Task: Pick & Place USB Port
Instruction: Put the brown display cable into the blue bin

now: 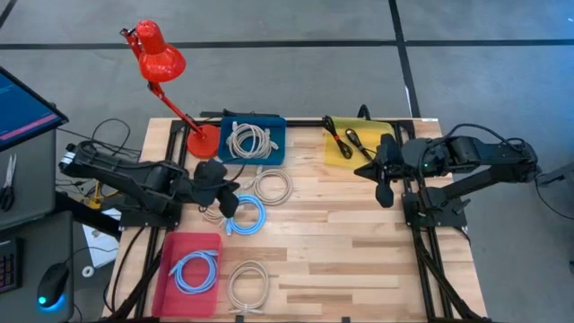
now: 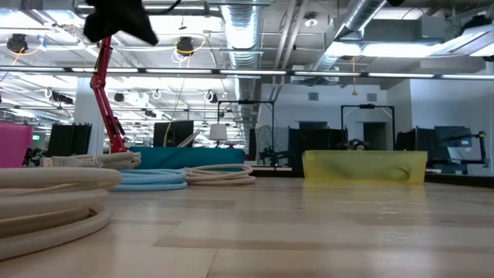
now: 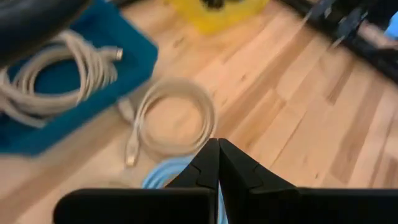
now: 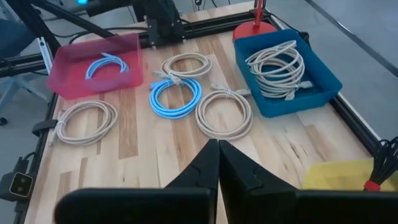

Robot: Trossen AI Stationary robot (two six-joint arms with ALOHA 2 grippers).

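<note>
Three trays already hold cables: blue tray (image 1: pixel 273 126), red tray (image 1: pixel 170 247), yellow tray (image 1: pixel 381 126). Four coiled cables lie loose mid-table, including a blue coil (image 1: pixel 245 216) beside the left gripper (image 1: pixel 231 199). Both grippers, right gripper (image 1: pixel 383 170) included, are closed and empty

I'm looking across a big open workshop: exposed silver ducts (image 2: pixel 247 31) run overhead, with long strip lights (image 2: pixel 363 75) glowing under the ceiling. Straight ahead, at twelve o'clock, dark monitors (image 2: pixel 312 139) and desks line the far side, and a pale wall (image 2: pixel 451 104) stands off toward two o'clock. From above, grey concrete floor (image 1: pixel 296 81) surrounds my wooden table (image 1: pixel 350 260), crossed by dark lines. At nine o'clock a lit blue screen (image 1: pixel 20 106) sits by a mouse (image 1: pixel 54 285).
</note>
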